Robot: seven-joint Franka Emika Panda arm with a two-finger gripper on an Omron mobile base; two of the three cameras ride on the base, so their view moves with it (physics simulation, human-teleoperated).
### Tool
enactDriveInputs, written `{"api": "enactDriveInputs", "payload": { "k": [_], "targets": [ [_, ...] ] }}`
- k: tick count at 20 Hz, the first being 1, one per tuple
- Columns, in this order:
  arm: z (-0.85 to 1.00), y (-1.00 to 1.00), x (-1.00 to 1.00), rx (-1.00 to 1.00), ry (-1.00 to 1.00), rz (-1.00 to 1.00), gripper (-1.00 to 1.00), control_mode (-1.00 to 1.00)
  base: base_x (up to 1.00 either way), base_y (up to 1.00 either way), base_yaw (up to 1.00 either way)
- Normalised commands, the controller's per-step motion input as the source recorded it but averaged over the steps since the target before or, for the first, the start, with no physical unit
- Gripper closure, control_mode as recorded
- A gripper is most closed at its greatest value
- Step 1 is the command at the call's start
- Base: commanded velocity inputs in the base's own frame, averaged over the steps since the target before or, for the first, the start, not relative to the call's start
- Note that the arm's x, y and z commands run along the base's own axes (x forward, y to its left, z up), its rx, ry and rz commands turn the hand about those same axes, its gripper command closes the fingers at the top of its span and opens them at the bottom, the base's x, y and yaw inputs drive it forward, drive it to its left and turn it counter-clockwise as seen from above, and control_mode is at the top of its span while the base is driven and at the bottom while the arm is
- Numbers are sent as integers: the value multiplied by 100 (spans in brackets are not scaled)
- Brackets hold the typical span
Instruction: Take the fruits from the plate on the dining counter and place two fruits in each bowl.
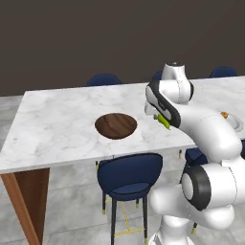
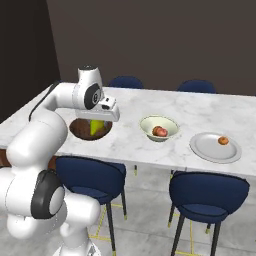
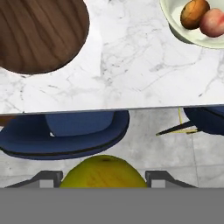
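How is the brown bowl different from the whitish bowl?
The brown wooden bowl is dark, wide and shallow; the cream bowl is pale, deeper and flared. The cream bowl holds two fruits; the brown wooden bowl has nothing inside yet. Both are round and sit on the marble counter.

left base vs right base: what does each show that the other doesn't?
Left base alone: the wooden end panel of the counter.

Right base alone: the cream bowl holding a red-pink fruit, and the whole plate with one orange fruit on it.

Both: the marble counter, the dark wooden bowl, blue stools, and the claw shut on the green-yellow fruit, seen near that bowl.
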Motion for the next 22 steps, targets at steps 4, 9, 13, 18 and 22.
{"api": "enactDriveInputs", "payload": {
  "k": [4, 9, 13, 18, 22],
  "targets": [
    [0, 0, 0, 0, 0, 0, 100, 100, 9, 7, 0],
    [0, 0, 0, 0, 0, 0, 100, 100, 19, 45, 0],
    [0, 0, 0, 0, 0, 0, 100, 100, 32, 41, -2],
    [0, 0, 0, 0, 0, 0, 100, 100, 36, 10, -1],
    [0, 0, 0, 0, 0, 0, 100, 100, 44, 0, 0]
  ]
}}
